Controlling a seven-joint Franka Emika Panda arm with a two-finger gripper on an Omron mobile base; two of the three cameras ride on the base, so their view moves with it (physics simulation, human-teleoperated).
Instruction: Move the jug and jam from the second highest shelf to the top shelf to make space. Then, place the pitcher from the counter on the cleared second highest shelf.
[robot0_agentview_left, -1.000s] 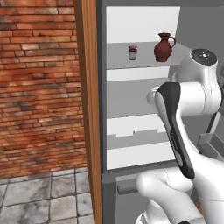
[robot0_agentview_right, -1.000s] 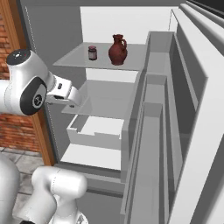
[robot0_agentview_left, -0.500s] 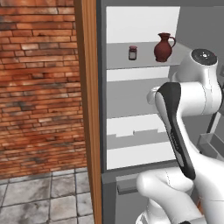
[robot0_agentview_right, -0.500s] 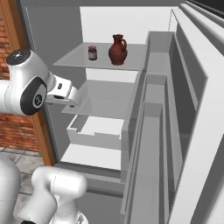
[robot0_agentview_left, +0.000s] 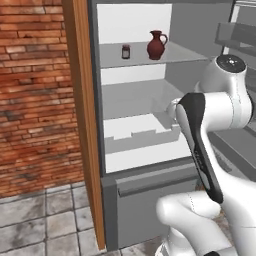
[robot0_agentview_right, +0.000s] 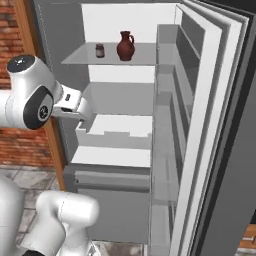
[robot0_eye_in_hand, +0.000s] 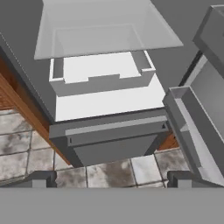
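Observation:
The red-brown jug (robot0_agentview_left: 156, 45) (robot0_agentview_right: 126, 46) stands upright on the second highest shelf (robot0_agentview_left: 185, 56) (robot0_agentview_right: 80, 58) inside the open grey cabinet. The small jam (robot0_agentview_left: 125, 51) (robot0_agentview_right: 99, 50) stands a little to its left, apart from it. My gripper (robot0_eye_in_hand: 112, 179) is open with nothing between its fingertips (robot0_eye_in_hand: 41, 178), and it looks down at the lower shelves and the floor. In the right base view the hand (robot0_agentview_right: 80, 107) hangs in front of the middle shelves, well below the jug. The top shelf, the pitcher and the counter are out of view.
The cabinet door (robot0_agentview_right: 210, 115) stands open on the right, with bins on its inner side. A white drawer (robot0_eye_in_hand: 100, 74) sits under a glass shelf (robot0_eye_in_hand: 105, 30). A wooden panel (robot0_agentview_left: 85, 125) and a brick wall (robot0_agentview_left: 35, 90) bound the left side. Below lies a tiled floor (robot0_eye_in_hand: 26, 148).

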